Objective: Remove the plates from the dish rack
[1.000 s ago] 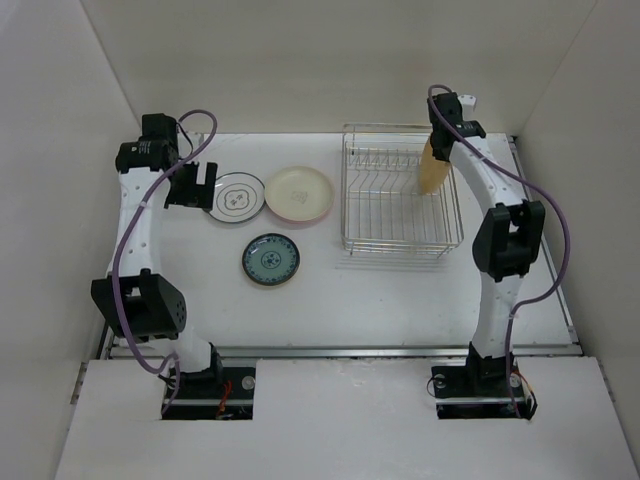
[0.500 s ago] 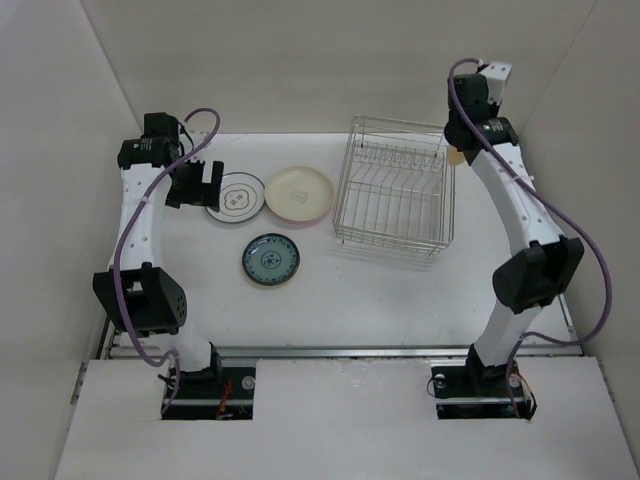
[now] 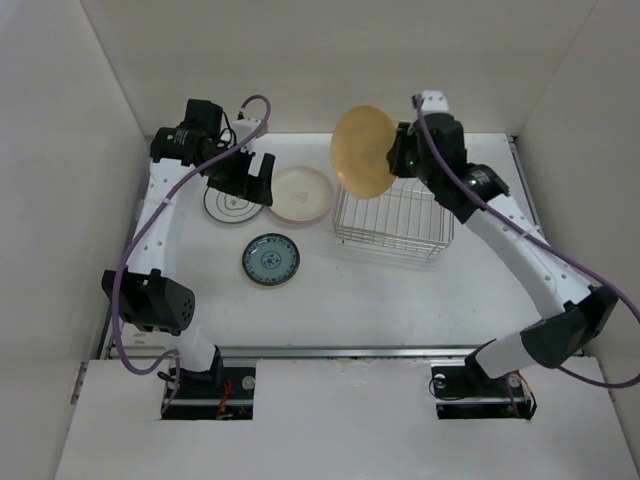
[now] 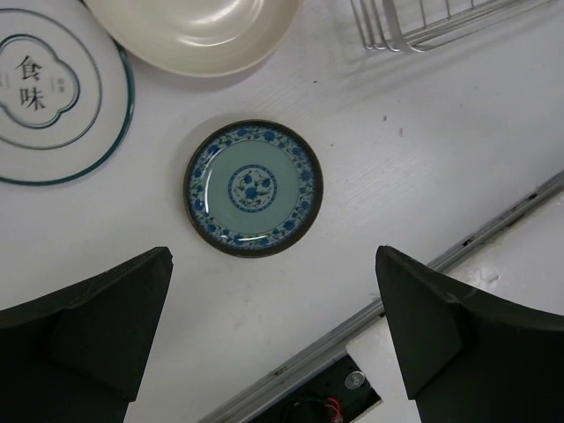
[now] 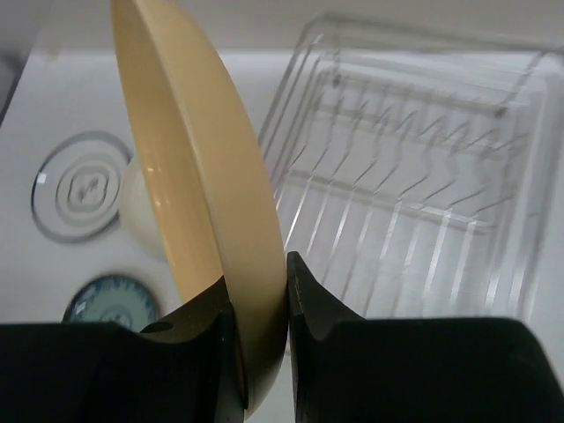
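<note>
My right gripper (image 3: 394, 157) is shut on the rim of the plain orange-yellow plate (image 3: 364, 150) and holds it on edge, high above the far left corner of the silver wire dish rack (image 3: 392, 222). In the right wrist view the plate (image 5: 196, 176) sits between my fingers, and the rack (image 5: 414, 203) below holds no plates. My left gripper (image 3: 245, 180) is open and empty above the table. The white ringed plate (image 3: 226, 204), the pale pink plate (image 3: 303, 194) and the teal plate (image 3: 270, 260) lie flat on the table.
The left wrist view looks down on the teal plate (image 4: 254, 188), the white plate (image 4: 46, 92), the pink plate (image 4: 194, 26) and a rack corner (image 4: 414, 26). White walls enclose the table on three sides. A metal rail (image 3: 340, 350) runs along the near edge.
My right gripper has lifted the orange-yellow plate out of the rack and swung it up and to the left. My left arm has moved right, over the white and pink plates.
</note>
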